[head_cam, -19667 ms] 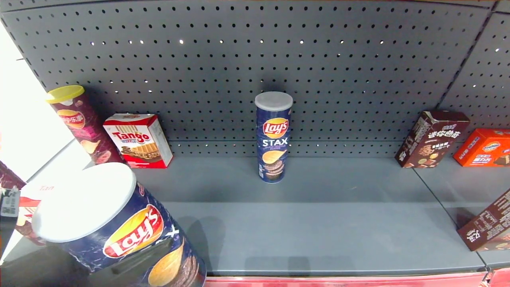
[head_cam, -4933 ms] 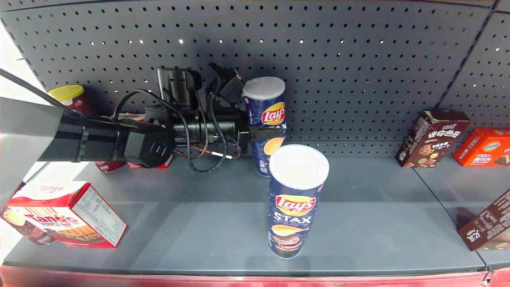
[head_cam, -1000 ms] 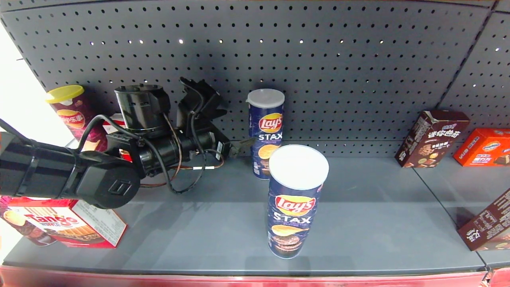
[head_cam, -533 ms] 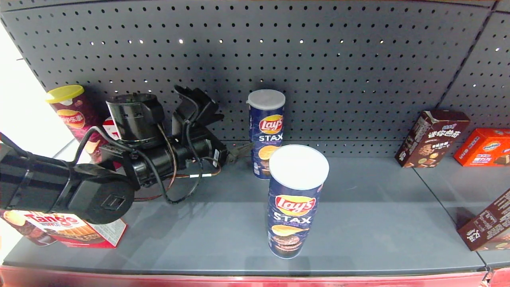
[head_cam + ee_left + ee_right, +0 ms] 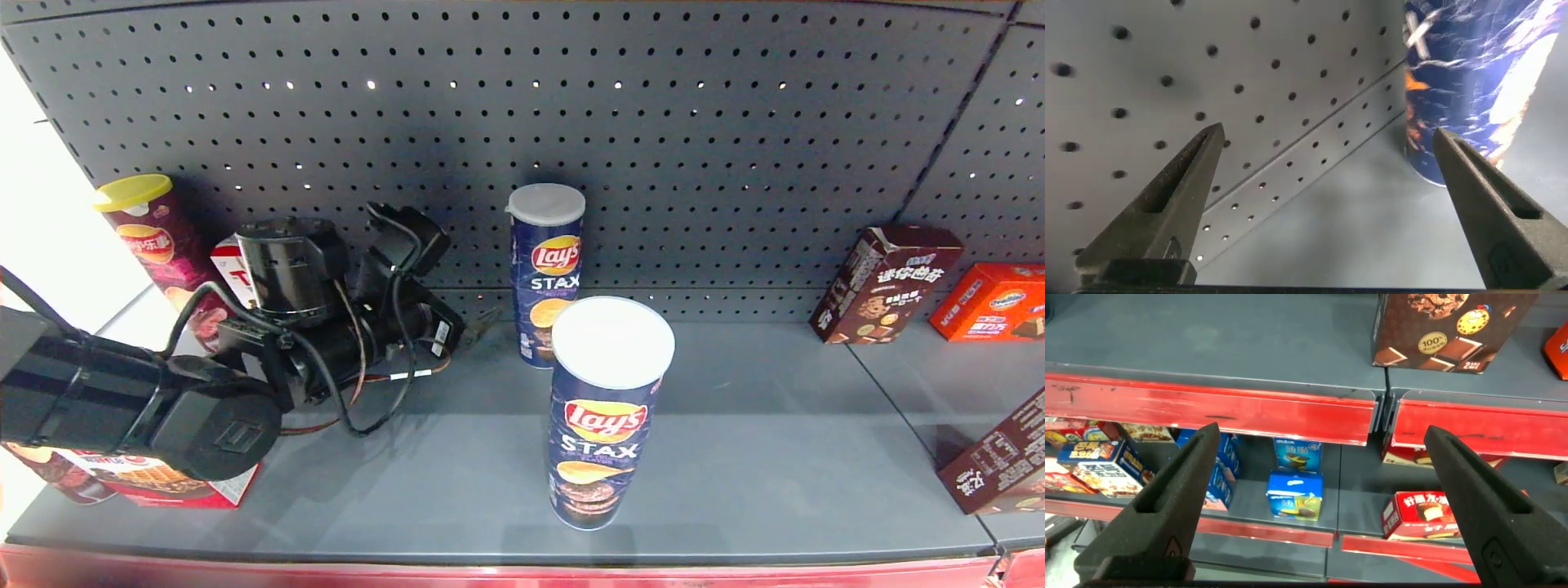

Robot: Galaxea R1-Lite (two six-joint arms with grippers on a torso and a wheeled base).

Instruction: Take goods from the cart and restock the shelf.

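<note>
1. My left arm [image 5: 98,400] comes in over the shelf [image 5: 775,457] from the left. It is low above the grey shelf floor, and its wrist points toward the pegboard back wall [image 5: 653,122].
2. My left jaws are spread wide and hold nothing. Between them I see pegboard holes and bare shelf floor.
3. The back can [image 5: 545,273] is blue with a grey lid and stands upright against the pegboard. It is just to the right of my left jaws and apart from them. In the left wrist view its lower end sits beyond one fingertip [image 5: 1486,212], outside the gap.
4. The front can [image 5: 606,408] is the same blue with a white lid. It stands upright near the shelf's front edge, in front of the back can and slightly to its right, with a gap between the two. It is well clear of my left jaws.
5. At the left end, a purple can [image 5: 147,237] with a yellow lid stands at the back. A wafer box [image 5: 227,260] is just beside it, partly hidden by my arm. A second wafer box [image 5: 163,490] lies near the front edge, under my arm.
6. At the right end, a brown box [image 5: 886,282] stands upright at the back. An orange box [image 5: 992,300] sits beside it on the next shelf section.
7. My right jaws are wide open too and empty, held out in front of the shelving. Between them I see the red front strip [image 5: 1208,396]. Below it is a lower shelf with blue boxes [image 5: 1297,494] and a red box [image 5: 1422,514]. A chocolate box [image 5: 1445,331] stands just behind the strip.
</note>
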